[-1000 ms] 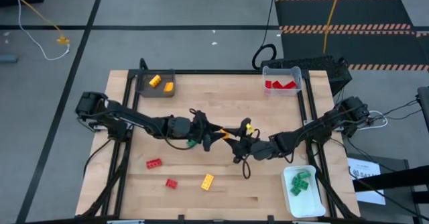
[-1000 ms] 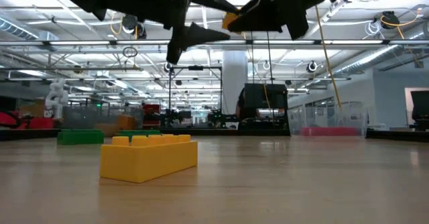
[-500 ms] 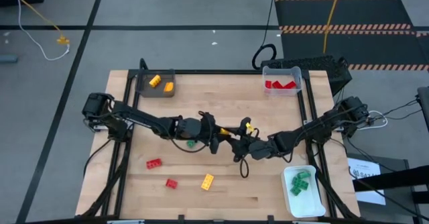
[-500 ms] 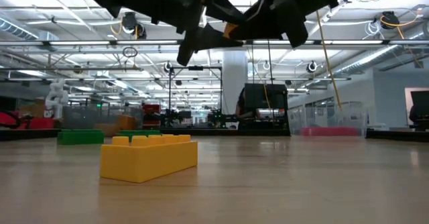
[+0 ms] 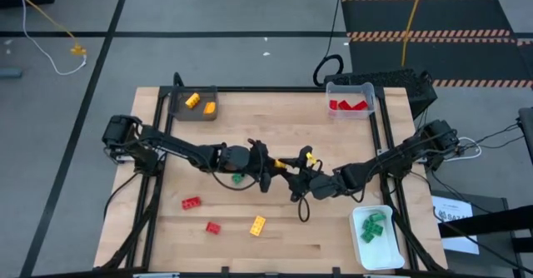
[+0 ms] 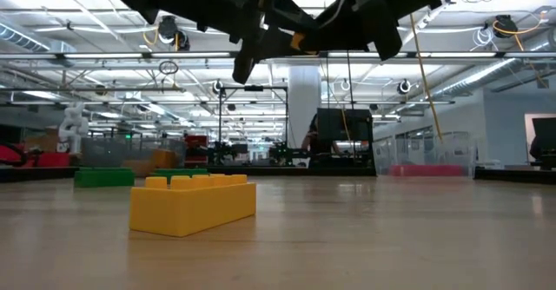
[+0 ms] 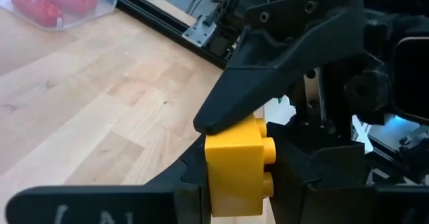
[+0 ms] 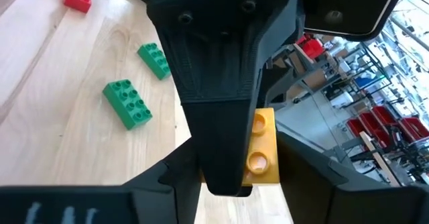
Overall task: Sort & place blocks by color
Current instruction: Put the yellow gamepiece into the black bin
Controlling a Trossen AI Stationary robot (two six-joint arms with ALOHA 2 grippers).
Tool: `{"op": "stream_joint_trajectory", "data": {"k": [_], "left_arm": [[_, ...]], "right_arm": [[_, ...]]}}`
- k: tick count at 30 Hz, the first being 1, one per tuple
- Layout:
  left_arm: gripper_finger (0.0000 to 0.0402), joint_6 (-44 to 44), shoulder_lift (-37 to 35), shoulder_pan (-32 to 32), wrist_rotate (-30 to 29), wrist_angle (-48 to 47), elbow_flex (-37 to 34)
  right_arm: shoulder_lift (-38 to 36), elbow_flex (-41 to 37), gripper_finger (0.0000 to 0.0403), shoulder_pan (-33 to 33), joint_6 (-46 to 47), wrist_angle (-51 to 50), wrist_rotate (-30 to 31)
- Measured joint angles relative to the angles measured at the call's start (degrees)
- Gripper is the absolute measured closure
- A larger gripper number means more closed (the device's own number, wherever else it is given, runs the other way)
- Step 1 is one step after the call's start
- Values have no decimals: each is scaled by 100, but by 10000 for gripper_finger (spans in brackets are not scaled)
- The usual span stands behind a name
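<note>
Above mid-surface, high view: the left gripper and right gripper meet tip to tip with the held block, yellow-orange, between them, clear of the surface. A green block lies under the left arm. Two red blocks and a yellow block lie nearer the front edge. The grey tray holds two yellow-orange blocks, the clear tray red ones, and the white tray green ones.

Low view: the held block shows as an orange patch between the dark grippers overhead. The yellow block stands on the surface in front, with the green block behind it.

Left wrist view: the left gripper is closed narrow on the held block, studs sideways. One finger of the right arm lies across the block's top.

Right wrist view: the held block sits in the right gripper too. Whether it is clamped there or released cannot be told. A finger of the left arm covers much of the block. Two green blocks lie on the surface beyond.
</note>
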Motion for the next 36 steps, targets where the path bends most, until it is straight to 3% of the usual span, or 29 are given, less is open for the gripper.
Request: {"op": "stream_joint_trajectory", "data": {"k": [12, 15, 19, 22, 26, 36], "left_arm": [[306, 443, -654, -33, -100, -609, 0], [306, 706, -989, 23, -556, -1196, 1], [306, 662, -1586, 320, -1638, -2421, 14], [306, 313, -1987, 763, -2192, -3474, 1], [306, -96, -2460, 1581, -2314, -4697, 7], [291, -297, -2403, 3680, -1664, -6317, 1]], "right_arm": [[-2, -7, 188, 26, 271, -284, 3], [-2, -7, 175, 26, 271, -228, 90], [-2, -7, 168, 26, 269, -230, 172], [-2, -7, 168, 26, 284, -232, 169], [-2, -9, 167, 26, 282, -234, 168], [-2, -9, 167, 26, 269, -159, 168]]}}
